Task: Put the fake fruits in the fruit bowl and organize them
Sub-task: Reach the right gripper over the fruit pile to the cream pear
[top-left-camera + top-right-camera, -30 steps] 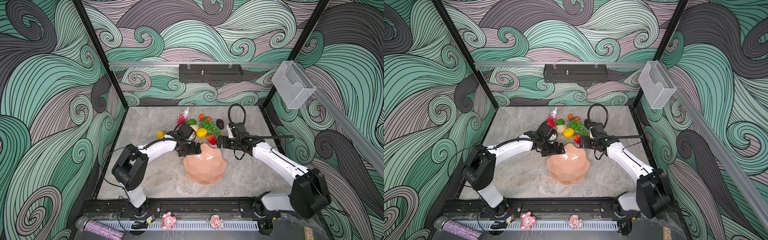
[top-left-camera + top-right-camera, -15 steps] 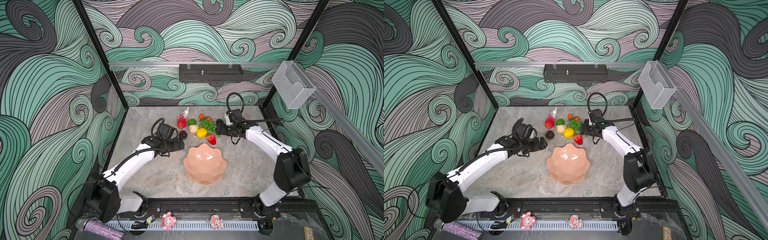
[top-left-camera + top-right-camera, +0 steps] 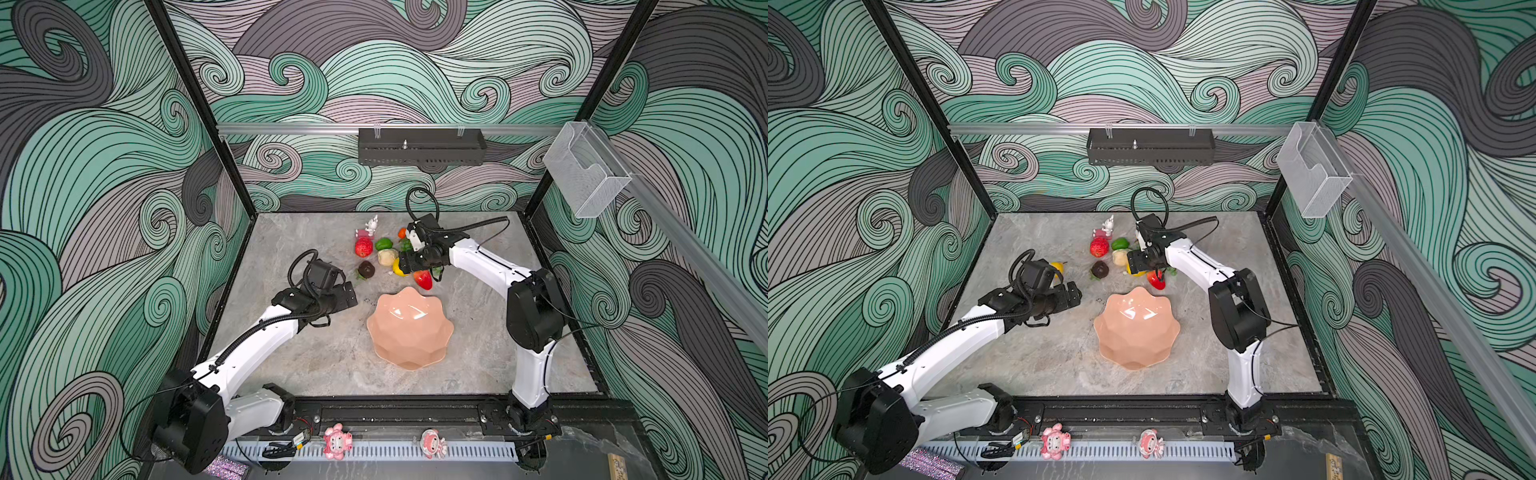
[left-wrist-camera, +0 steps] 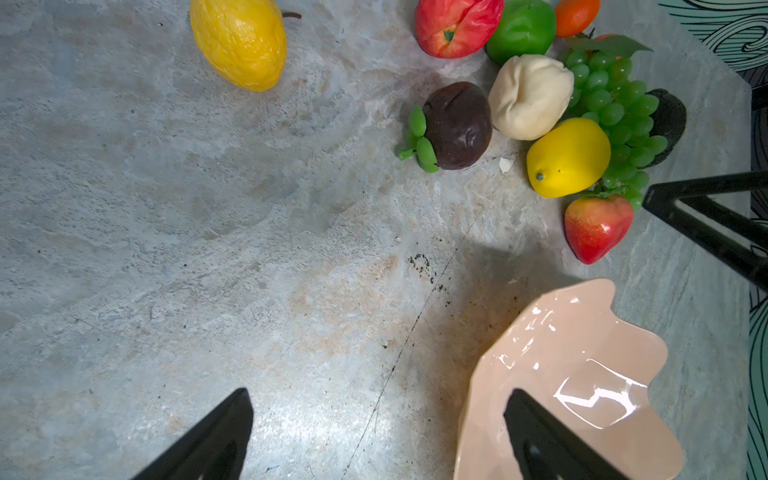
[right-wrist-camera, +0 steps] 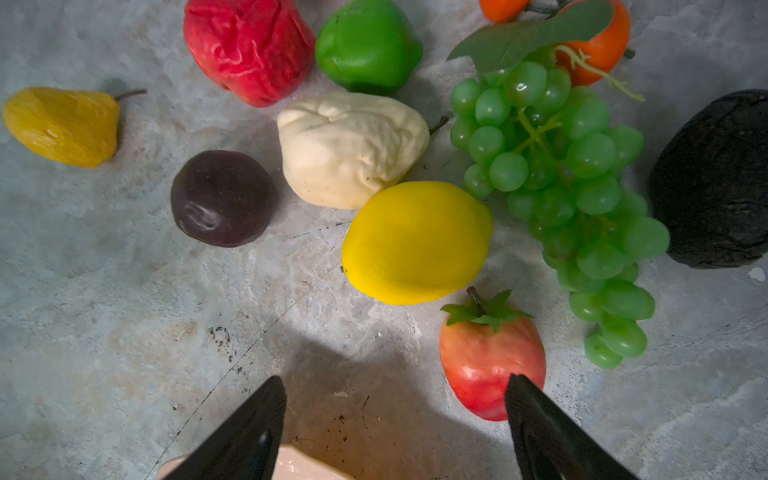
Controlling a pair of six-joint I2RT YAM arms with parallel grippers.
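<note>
The pink scalloped fruit bowl (image 3: 409, 328) (image 3: 1136, 328) (image 4: 582, 374) stands empty at the table's middle. The fake fruits lie in a cluster behind it: red apple (image 3: 363, 247), green lime (image 3: 383, 243), cream knobbly one (image 5: 349, 149), dark round one (image 4: 457, 124), lemon (image 5: 415, 243), strawberry (image 5: 492, 365), grapes (image 5: 573, 174), avocado (image 5: 715, 178). A wrinkled yellow fruit (image 3: 1057, 267) lies apart, left of them. My left gripper (image 3: 347, 297) (image 4: 378, 399) is open and empty, left of the bowl. My right gripper (image 3: 409, 266) (image 5: 395, 386) hangs open above the lemon and strawberry, holding nothing.
A small rabbit figurine (image 3: 371, 226) stands behind the fruits. Two pink dolls (image 3: 337, 441) (image 3: 433, 444) sit on the front rail. A clear mesh basket (image 3: 586, 170) hangs on the right wall, and a black shelf (image 3: 419, 146) on the back wall.
My left arm has pulled back leftward from the bowl's far rim. My right gripper has moved away from the bowl and left, over the lemon.
</note>
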